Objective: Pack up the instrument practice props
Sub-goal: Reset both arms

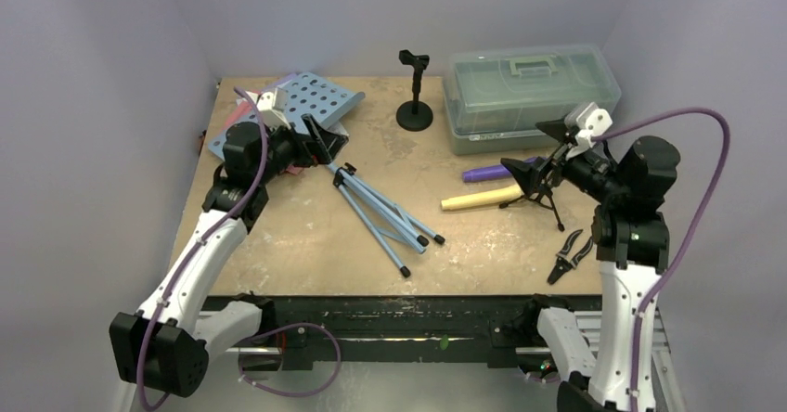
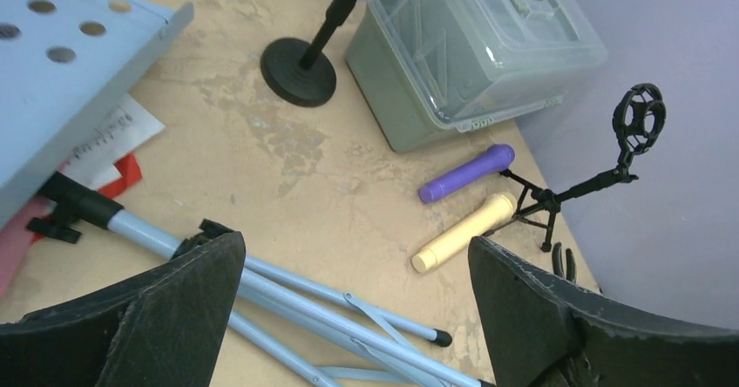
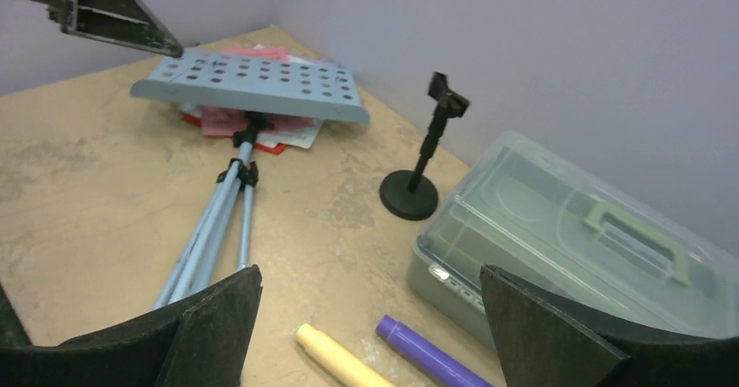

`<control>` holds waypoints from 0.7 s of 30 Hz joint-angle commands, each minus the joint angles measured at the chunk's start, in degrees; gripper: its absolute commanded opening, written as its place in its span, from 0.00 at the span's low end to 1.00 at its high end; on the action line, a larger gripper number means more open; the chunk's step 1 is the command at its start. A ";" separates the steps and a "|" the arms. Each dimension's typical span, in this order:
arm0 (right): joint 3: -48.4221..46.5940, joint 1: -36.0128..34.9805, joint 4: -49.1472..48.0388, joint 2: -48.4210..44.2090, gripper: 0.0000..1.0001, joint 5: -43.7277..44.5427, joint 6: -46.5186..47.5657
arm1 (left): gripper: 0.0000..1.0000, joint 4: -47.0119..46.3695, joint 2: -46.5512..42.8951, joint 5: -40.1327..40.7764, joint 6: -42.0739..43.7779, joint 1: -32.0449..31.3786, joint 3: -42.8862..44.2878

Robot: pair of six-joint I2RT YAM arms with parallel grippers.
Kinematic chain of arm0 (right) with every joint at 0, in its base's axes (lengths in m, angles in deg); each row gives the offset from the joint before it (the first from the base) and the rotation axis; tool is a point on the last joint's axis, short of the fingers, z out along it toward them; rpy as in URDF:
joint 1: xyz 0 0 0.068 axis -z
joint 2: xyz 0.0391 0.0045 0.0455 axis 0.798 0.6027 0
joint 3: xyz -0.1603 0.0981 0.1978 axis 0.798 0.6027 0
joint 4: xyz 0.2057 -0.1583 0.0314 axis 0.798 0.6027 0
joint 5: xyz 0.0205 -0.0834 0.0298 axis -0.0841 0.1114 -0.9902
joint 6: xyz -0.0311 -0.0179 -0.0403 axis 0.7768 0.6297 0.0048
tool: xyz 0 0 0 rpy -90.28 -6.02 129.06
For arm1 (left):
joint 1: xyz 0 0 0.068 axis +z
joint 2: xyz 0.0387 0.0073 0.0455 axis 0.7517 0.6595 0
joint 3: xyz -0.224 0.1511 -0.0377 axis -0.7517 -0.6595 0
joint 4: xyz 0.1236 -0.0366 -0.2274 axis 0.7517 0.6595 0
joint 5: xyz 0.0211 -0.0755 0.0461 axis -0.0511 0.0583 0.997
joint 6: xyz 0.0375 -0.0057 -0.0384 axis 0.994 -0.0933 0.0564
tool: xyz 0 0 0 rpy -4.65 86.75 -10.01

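My left gripper hangs with fingers spread wide high above the music stand. Its pole passes beneath nearly along my finger line, legs pointing right, so I'd turn the wrist. My right gripper, likewise spread, has the small black tripod stand below.

Looks like a robotics lab cell: bare lilac walls boxing a scuffed wooden counter, cabled robot arms bolted to metal rail at 6 o'clock.

Soft even light, sharp focus
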 commanded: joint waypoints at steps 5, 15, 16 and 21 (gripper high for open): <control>-9.28 2.00 6.20 -4.99 0.99 13.22 -9.76 | 1.00 11.04 -5.75 8.98 8.12 0.38 10.15; -8.26 3.06 6.18 -8.82 0.99 17.05 -14.44 | 1.00 12.63 -9.51 9.66 8.07 0.38 10.31; -8.18 3.14 5.93 -9.19 0.99 17.82 -15.78 | 1.00 12.56 -9.98 9.84 8.09 0.38 10.31; -8.59 3.74 5.95 -10.21 0.99 19.10 -19.21 | 1.00 12.54 -10.56 9.22 8.05 0.38 10.32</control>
